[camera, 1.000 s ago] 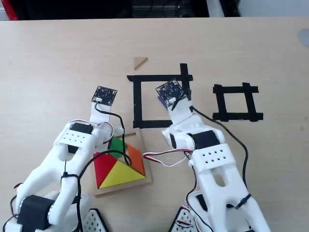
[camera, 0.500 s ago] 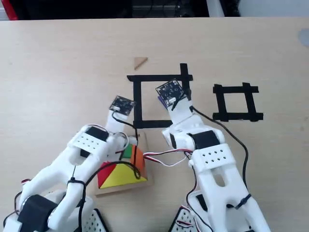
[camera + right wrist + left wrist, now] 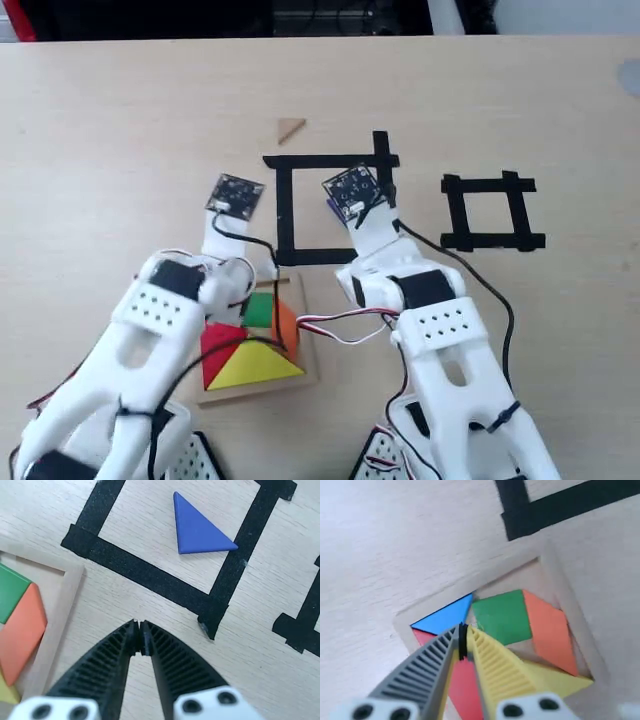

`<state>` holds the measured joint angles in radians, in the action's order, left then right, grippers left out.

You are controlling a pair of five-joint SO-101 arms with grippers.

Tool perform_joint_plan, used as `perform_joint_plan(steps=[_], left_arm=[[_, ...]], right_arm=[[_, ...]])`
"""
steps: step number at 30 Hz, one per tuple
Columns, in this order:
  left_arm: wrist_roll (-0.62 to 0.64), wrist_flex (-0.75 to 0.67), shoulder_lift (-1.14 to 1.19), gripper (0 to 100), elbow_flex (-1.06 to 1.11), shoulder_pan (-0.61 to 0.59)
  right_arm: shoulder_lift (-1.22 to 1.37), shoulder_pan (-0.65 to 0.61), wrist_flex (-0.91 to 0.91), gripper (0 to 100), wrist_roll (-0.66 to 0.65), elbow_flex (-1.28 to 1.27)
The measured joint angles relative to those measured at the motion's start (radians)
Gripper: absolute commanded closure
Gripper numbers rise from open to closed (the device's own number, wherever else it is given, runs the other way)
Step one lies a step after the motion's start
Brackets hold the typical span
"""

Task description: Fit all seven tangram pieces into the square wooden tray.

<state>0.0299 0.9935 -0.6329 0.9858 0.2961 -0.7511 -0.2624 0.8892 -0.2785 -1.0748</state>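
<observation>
Nearest the arms, the left gripper (image 3: 462,640) hangs clenched on nothing over the wooden tray (image 3: 308,352), which holds coloured pieces (image 3: 500,617). At one o'clock from the tray, the right gripper (image 3: 138,637), likewise clenched and empty, faces the tape square (image 3: 285,210) with the blue triangle (image 3: 199,529) inside.

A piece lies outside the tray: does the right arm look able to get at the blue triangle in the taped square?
Probably yes. The blue triangle lies flat inside the taped square, ahead of the right tool, with nothing standing between them. The tool is shut and must open.
</observation>
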Motion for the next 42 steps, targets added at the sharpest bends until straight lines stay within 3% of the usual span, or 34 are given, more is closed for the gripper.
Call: perform_joint_plan(steps=[5, 19, 30, 35, 42], left_arm=[[0.025, -0.066, -0.058, 97, 0.069, 0.118], [0.064, -0.114, 0.186, 97, 0.077, 0.175], [0.02, -0.15, 0.204, 97, 0.077, 0.176], [-0.018, -0.15, 0.204, 97, 0.077, 0.12], [-0.098, -0.089, 0.204, 97, 0.077, 0.086]], right_arm=[[0.0, 0.0, 0.0, 98.7, 0.0, 0.0], [0.0, 0.0, 0.0, 98.7, 0.0, 0.0], [0.0, 0.0, 0.0, 98.7, 0.0, 0.0], [0.0, 0.0, 0.0, 98.7, 0.0, 0.0], [0.0, 0.0, 0.0, 98.7, 0.0, 0.0]])
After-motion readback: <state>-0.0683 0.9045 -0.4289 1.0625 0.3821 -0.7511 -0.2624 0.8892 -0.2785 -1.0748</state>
